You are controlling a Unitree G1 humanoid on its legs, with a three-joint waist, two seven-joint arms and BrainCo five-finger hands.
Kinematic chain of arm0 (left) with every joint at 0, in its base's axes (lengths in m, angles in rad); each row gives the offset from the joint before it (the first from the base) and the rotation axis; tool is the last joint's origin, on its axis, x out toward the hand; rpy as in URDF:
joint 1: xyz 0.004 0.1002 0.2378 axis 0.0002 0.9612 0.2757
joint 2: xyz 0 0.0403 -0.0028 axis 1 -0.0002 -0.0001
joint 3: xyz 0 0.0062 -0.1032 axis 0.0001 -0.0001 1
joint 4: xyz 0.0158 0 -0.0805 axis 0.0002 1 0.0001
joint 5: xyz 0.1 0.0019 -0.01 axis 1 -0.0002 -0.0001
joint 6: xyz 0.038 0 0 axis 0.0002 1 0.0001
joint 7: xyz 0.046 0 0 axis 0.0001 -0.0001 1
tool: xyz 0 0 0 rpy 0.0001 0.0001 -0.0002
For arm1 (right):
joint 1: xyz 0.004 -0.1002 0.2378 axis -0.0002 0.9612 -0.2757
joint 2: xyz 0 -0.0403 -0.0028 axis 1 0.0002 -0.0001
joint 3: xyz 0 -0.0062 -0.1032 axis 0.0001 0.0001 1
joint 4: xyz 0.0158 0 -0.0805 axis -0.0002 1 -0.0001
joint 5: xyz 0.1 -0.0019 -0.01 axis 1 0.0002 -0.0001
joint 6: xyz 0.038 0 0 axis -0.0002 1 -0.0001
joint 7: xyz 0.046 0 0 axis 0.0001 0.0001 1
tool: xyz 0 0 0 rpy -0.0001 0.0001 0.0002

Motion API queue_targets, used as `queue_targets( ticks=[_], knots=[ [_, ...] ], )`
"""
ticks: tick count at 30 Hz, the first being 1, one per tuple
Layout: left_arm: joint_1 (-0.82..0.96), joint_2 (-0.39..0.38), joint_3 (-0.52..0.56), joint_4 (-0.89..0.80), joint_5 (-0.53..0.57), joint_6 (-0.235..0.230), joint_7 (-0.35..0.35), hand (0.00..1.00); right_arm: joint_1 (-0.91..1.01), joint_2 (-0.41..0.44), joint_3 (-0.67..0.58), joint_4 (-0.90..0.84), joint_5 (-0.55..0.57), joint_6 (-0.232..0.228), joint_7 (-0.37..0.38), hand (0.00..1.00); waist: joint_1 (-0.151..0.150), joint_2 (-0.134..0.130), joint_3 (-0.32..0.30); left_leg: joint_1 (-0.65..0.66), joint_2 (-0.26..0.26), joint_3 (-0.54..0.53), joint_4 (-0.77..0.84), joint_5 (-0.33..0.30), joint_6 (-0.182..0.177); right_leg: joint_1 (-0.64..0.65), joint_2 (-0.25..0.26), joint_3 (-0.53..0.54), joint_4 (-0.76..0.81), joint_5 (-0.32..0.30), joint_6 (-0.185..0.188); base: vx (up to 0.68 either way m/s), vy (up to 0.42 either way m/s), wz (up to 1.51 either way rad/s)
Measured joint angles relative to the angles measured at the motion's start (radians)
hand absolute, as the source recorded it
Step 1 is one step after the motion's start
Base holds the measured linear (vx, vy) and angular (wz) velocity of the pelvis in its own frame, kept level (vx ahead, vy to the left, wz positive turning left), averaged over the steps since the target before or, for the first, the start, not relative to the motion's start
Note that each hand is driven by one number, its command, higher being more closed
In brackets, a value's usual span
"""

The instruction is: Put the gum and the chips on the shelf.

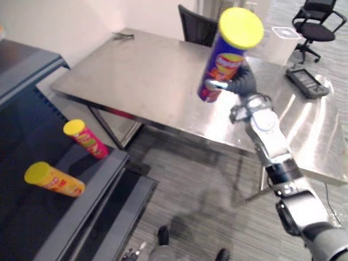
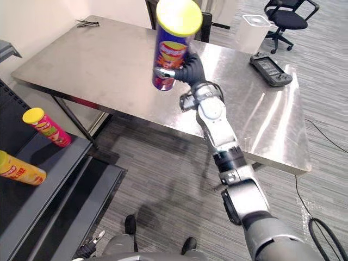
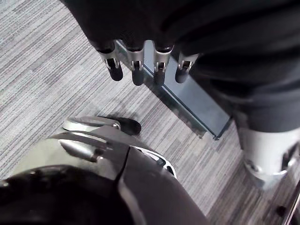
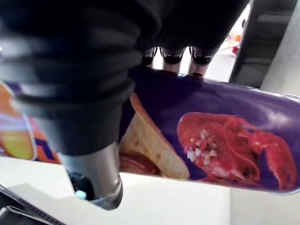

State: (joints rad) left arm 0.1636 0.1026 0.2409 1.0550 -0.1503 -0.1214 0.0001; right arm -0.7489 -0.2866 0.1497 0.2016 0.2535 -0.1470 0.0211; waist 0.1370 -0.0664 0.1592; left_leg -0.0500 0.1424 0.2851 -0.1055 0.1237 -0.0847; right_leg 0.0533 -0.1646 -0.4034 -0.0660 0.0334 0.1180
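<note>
Hidden or unclear first. In the right wrist view both ends of the purple chips can point(image 1: 224, 64) run past the frame, and the dark cover masks part of its side. From the head views, the fingers of my right hand point(image 1: 243, 80) go behind the can, so I see one silver fingertip on its near side and the rest only from the wrist. On the dark shelf point(image 1: 92, 200) sit a pink can point(image 1: 88, 141) and a yellow can point(image 1: 55, 181), but I cannot tell whether they stand or lie. A small black item point(image 1: 123, 36) at the far left corner of the steel table point(image 1: 141, 81) is too small to name.

Chips can: held in the air over the table, clear of its top, on the side of the near edge. Long axis close to upright, yellow lid up, lid end leaning a little to the right. Right hand wrapped round the lower half, thumb on one side and fingers on the other.

A black handheld device point(image 1: 307, 81) lies by the table's far right edge.

Left hand point(image 3: 136, 61): hangs over the striped grey carpet point(image 3: 42, 84), fingers straight in a row, holding nothing.
</note>
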Motion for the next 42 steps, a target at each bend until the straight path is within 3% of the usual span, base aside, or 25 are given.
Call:
queue_targets(
  ticks=[9,24,28,30,34,36,37,38,39,40,41,42],
  knots=[
    [0.023,0.022,0.003,0.004,0.016,0.000,-0.005,0.00,0.311,-0.035,-0.110,-0.226,0.042,-0.009,0.032,1.00,-0.050,-0.042,-0.039,-0.001,0.003,0.002,0.000,0.003,-0.001,-0.004,0.002,0.005,-0.002,0.001,0.000,0.00,-0.001,-0.01],
    [0.047,0.018,0.002,0.012,0.047,-0.001,-0.008,0.00,0.588,-0.057,-0.322,-0.400,0.071,-0.042,0.061,1.00,-0.084,-0.024,-0.101,0.009,-0.001,-0.016,0.000,0.000,-0.005,0.009,-0.002,-0.008,0.007,0.000,0.001,-0.01,0.003,0.02],
    [0.055,0.018,0.001,0.011,0.046,-0.001,-0.010,0.00,0.613,-0.054,-0.337,-0.404,0.072,-0.044,0.055,1.00,-0.093,-0.017,-0.099,0.021,0.002,-0.018,0.007,-0.001,-0.006,-0.018,-0.022,-0.002,0.103,-0.052,0.001,0.00,0.000,0.00],
    [0.055,0.019,0.001,0.010,0.035,-0.001,-0.017,0.00,0.611,-0.048,-0.309,-0.404,0.079,-0.049,0.053,1.00,-0.093,-0.017,-0.085,0.018,0.002,-0.023,0.008,0.006,-0.008,-0.069,-0.043,0.000,0.230,-0.108,-0.004,-0.02,-0.021,0.07],
    [0.034,0.009,0.001,-0.002,-0.005,-0.001,-0.027,0.00,0.515,-0.032,-0.180,-0.385,0.091,-0.049,0.053,1.00,-0.087,0.005,-0.038,-0.083,0.030,-0.094,0.134,-0.007,-0.016,-0.111,-0.040,-0.048,0.316,-0.148,-0.031,-0.09,-0.064,0.33],
    [0.015,-0.009,-0.005,-0.027,-0.004,-0.002,-0.028,0.00,0.435,-0.028,-0.134,-0.362,0.107,-0.050,0.051,1.00,-0.072,0.046,-0.010,-0.132,0.044,-0.168,0.116,0.013,-0.050,-0.146,-0.041,-0.114,0.399,-0.195,-0.053,-0.18,-0.128,0.92],
    [0.016,-0.016,-0.009,-0.041,-0.004,-0.004,-0.028,0.00,0.421,-0.029,-0.131,-0.356,0.108,-0.050,0.051,1.00,-0.063,0.063,-0.002,-0.142,0.050,-0.177,0.104,0.005,-0.064,-0.151,-0.039,-0.135,0.413,-0.204,-0.064,-0.21,-0.187,1.03],
    [0.014,-0.019,-0.010,-0.058,-0.005,-0.006,-0.026,0.00,0.401,-0.029,-0.133,-0.345,0.106,-0.050,0.048,1.00,-0.038,0.063,0.001,-0.155,0.063,-0.131,0.083,-0.058,-0.080,-0.145,-0.032,-0.187,0.392,-0.212,-0.079,-0.18,-0.163,1.30],
    [0.006,-0.017,-0.005,-0.059,-0.006,-0.006,-0.024,0.00,0.387,-0.026,-0.154,-0.341,0.106,-0.055,0.041,1.00,-0.040,0.054,0.011,-0.200,0.082,-0.032,0.142,-0.096,0.019,-0.138,-0.059,-0.266,0.366,-0.213,-0.106,-0.17,-0.144,1.48],
    [0.002,-0.018,0.003,-0.056,-0.009,-0.004,-0.027,0.00,0.383,-0.020,-0.170,-0.341,0.105,-0.057,0.031,1.00,-0.043,0.049,0.017,-0.227,0.089,0.029,0.219,-0.086,0.083,-0.137,-0.077,-0.301,0.367,-0.215,-0.112,-0.14,-0.162,1.67],
    [0.003,-0.017,0.027,-0.035,-0.038,-0.001,-0.026,0.00,0.381,-0.005,-0.197,-0.341,0.100,-0.057,0.009,1.00,-0.045,0.040,0.023,-0.245,0.108,0.144,0.378,-0.086,0.126,-0.128,-0.102,-0.360,0.367,-0.212,-0.120,-0.10,-0.178,1.43],
    [0.012,-0.024,0.046,-0.025,-0.044,0.002,-0.024,0.00,0.386,-0.003,-0.215,-0.341,0.099,-0.058,0.001,1.00,-0.051,0.038,0.025,-0.233,0.135,0.205,0.472,-0.101,0.130,-0.115,-0.110,-0.405,0.364,-0.207,-0.118,-0.09,-0.177,1.61]
  ],
)
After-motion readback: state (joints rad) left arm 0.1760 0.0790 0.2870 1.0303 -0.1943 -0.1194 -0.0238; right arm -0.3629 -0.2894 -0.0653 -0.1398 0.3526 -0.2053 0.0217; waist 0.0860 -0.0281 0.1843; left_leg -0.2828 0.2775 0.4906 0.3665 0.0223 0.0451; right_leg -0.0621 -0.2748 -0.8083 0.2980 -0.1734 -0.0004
